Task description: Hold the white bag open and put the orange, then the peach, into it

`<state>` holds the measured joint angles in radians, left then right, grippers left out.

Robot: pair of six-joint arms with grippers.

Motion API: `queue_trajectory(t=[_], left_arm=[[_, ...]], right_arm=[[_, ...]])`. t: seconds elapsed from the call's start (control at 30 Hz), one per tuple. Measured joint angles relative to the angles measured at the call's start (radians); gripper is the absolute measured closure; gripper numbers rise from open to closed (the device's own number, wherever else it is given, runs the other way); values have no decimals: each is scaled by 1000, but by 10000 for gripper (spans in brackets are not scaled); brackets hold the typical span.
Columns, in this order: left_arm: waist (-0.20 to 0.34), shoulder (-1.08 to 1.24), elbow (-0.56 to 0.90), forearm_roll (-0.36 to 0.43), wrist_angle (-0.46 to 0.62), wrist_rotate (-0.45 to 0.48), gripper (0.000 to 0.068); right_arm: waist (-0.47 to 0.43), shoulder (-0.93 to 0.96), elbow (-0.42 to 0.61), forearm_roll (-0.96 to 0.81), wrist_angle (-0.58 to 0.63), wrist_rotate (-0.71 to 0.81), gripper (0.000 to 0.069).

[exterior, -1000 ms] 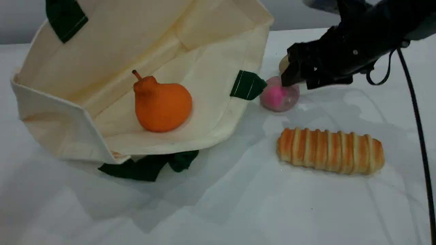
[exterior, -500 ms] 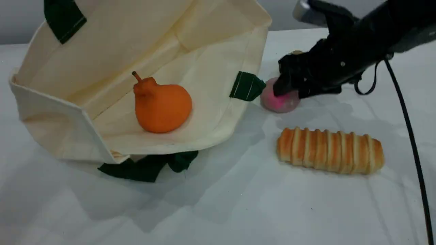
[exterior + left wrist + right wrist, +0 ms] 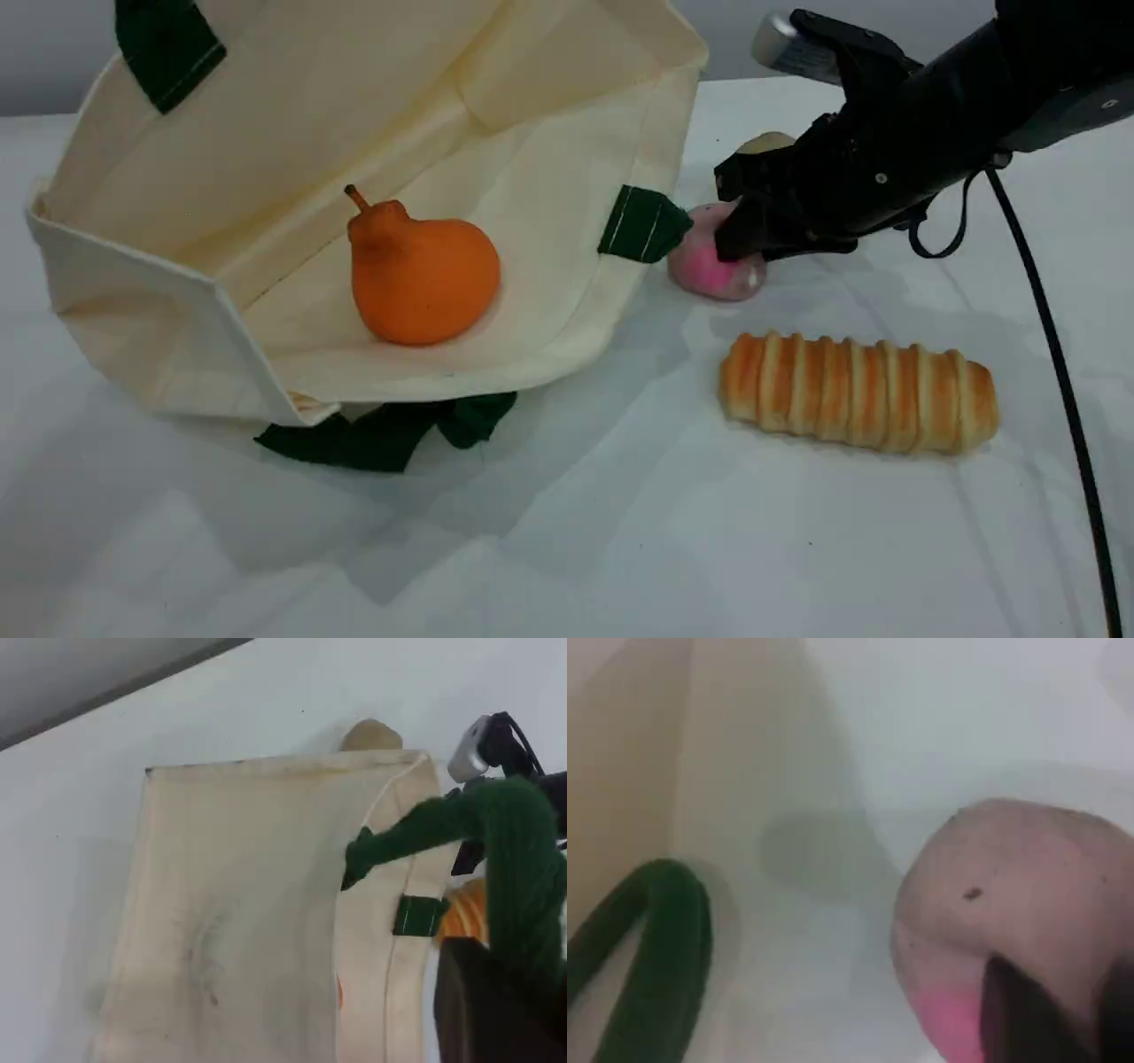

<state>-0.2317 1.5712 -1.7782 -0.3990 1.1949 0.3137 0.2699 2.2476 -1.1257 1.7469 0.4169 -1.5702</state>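
Surface: white table [image 3: 620, 532], grey wall behind.
Bag: the white bag [image 3: 549, 177] lies on its side, mouth towards my camera, the orange [image 3: 421, 275] pear already inside.
Left gripper: the left gripper [image 3: 496, 1010] is clamped tight on the green rope handle [image 3: 416, 837], holding the mouth up.
Peach: the peach [image 3: 709, 270] sits on the table just right of the bag's mouth.
Right gripper: the right gripper [image 3: 753, 221] has its jaws drawn in on the peach's sides (not lifted yet).
Handling: I judge it light and squashy, so I'd grip it across the middle, gently.
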Motion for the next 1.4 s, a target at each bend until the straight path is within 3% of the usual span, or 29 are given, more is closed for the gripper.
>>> queue_trajectory(t=[0.2, 0.37, 0.67, 0.97, 1.17, 1.4], left_arm=[[0, 0, 0, -1, 0, 1, 601], [0, 0, 0, -1, 0, 0, 601], [0, 0, 0, -1, 0, 0, 601], [0, 39, 0, -83, -19, 24, 601], [0, 82, 0, -153, -26, 49, 601], [-13, 85, 0, -210, -44, 81, 601]], right_arm=[[1, -30, 3, -13, -37, 0, 563], [1, -89, 3, -8, -147, 1, 634], [-39, -171, 19, 0, -319, 1, 643], [-155, -274, 65, -4, -226, 0, 647], [-173, -383, 107, -124, -192, 0, 647], [-172, -464, 113, -245, -60, 55, 647]])
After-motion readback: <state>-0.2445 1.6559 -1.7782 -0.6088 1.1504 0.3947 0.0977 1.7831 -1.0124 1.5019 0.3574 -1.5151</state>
